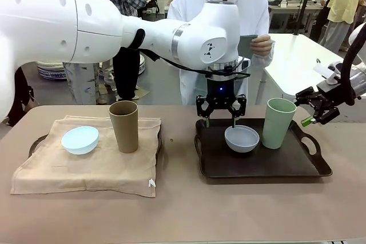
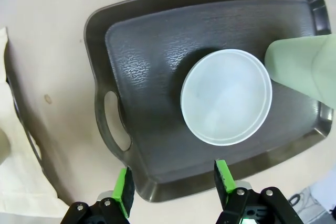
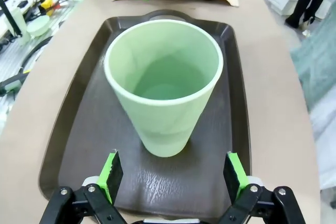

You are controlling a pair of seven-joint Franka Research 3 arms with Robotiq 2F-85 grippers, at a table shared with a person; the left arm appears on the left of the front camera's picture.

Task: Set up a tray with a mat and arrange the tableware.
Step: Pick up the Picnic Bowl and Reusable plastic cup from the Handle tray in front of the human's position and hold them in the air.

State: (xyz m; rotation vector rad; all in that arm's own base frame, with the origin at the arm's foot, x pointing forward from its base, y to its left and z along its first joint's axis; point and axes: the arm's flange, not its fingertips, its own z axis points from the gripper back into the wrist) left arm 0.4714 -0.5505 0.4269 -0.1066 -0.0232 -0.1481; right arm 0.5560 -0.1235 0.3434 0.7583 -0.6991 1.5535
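Left pincer point(image 1: 220, 122) open, empty, hovers above dark tray point(image 1: 217, 167). Greyish white bowl point(image 1: 242, 139) on tray, just below, slightly toward robot's right. Right pincer point(image 1: 313, 118) open, empty, beside pale green cup point(image 1: 278, 123).

Wrist views close above tray with bowl and cup

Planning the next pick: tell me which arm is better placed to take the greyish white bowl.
Left, probably. The left tool hangs open just above the greyish white bowl on the dark tray, near its rim. The right tool, also open, is lined up on the pale green cup instead.
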